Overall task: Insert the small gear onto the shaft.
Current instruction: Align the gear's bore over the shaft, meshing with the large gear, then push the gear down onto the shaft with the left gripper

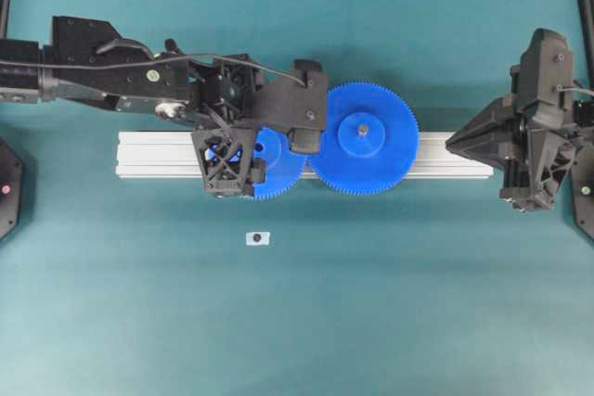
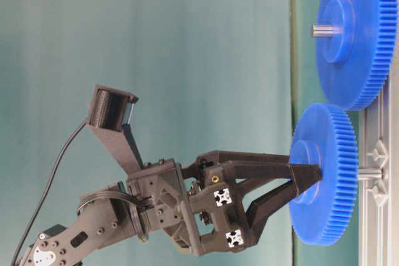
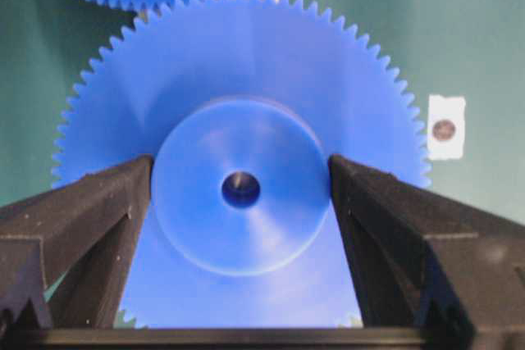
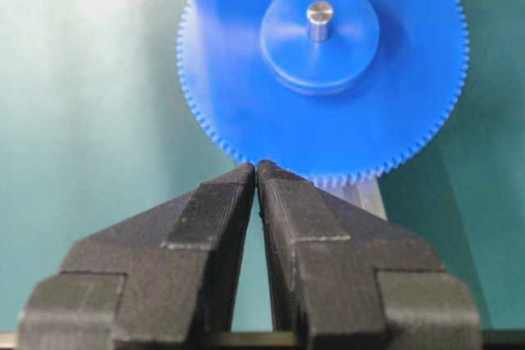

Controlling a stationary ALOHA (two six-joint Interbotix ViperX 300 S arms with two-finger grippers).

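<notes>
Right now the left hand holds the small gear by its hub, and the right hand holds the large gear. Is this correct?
Not fully. The left hand does grip the small gear by its hub, but the right hand is shut on nothing, short of the large gear, as the right wrist view shows.

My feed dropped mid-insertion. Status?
Left gripper jaws clamp small gear hub. Shaft partway through gear, over rail. Right gripper shut, empty, clear. Nothing in the way.

Blue small gear [image 3: 246, 120], black left claw [image 3: 240, 190], teal table [image 1: 371, 303], silver rail [image 1: 445, 157].
</notes>
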